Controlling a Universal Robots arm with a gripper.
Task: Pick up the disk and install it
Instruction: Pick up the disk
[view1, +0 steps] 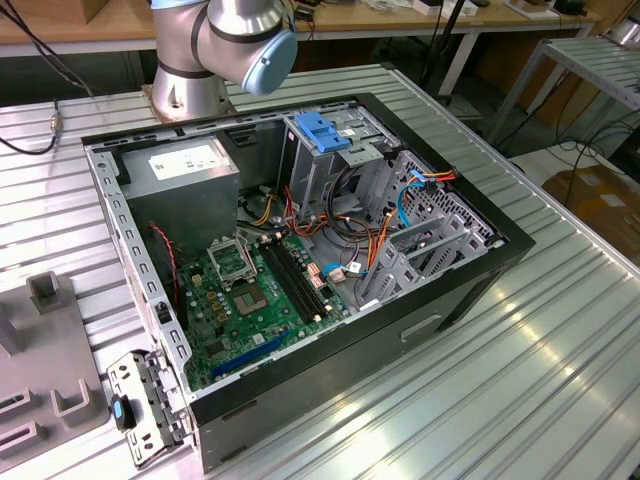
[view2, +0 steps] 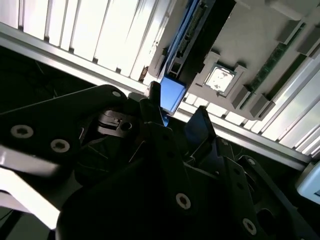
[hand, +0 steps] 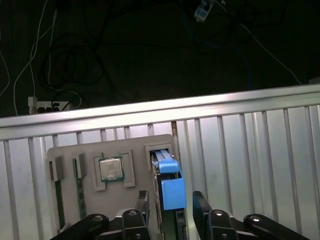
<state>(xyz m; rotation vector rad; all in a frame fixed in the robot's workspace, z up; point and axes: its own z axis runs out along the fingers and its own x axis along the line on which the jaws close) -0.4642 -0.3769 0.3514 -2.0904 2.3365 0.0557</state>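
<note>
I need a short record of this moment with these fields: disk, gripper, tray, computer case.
disk: disk stands on edge in a slot of the grey tray
gripper: gripper open, one finger on each side of the disk's blue end, small gaps visible
tray: also holds a processor chip beside the disk
computer case: computer case lies open on the slatted table, motherboard exposed

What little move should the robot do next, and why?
Probably squeeze the fingers shut. They stand open on either side of the blue-railed flat disk, which stands on edge in a slot of the flat grey holder plate, with a gap on each side, so nothing is held yet.
</note>
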